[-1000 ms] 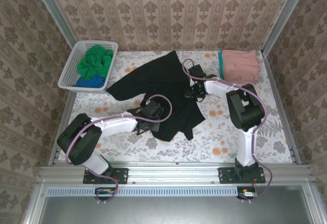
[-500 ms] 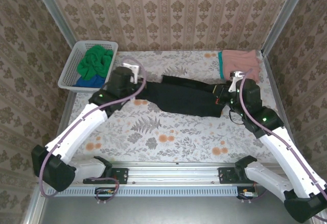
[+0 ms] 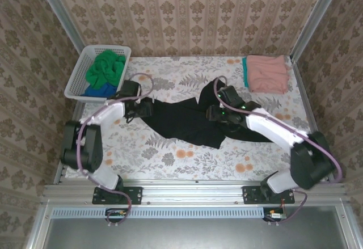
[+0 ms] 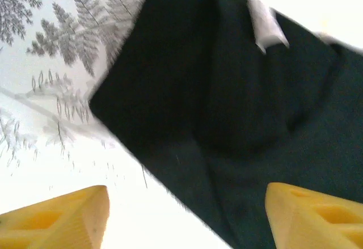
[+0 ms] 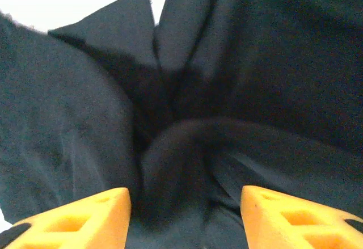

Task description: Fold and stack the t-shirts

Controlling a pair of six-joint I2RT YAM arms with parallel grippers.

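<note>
The left jaws and right jaws, clamped earlier, now stand open over the slack black t-shirt (image 3: 181, 123) mid-frame.

Damask-papered walls (image 3: 187, 11), floral tablecloth (image 3: 170, 158), aluminium frame (image 3: 193, 192)

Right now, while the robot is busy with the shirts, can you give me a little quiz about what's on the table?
1. True or false: the black t-shirt lies inside the basket.
2. What colour is the t-shirt on top in the basket?
3. Pick one: the folded pink t-shirt lies A) at the far right of the table, B) in the basket, C) under the black one.
Key: 1 false, it is spread on the table. 2 the green t-shirt. 3 A.
</note>
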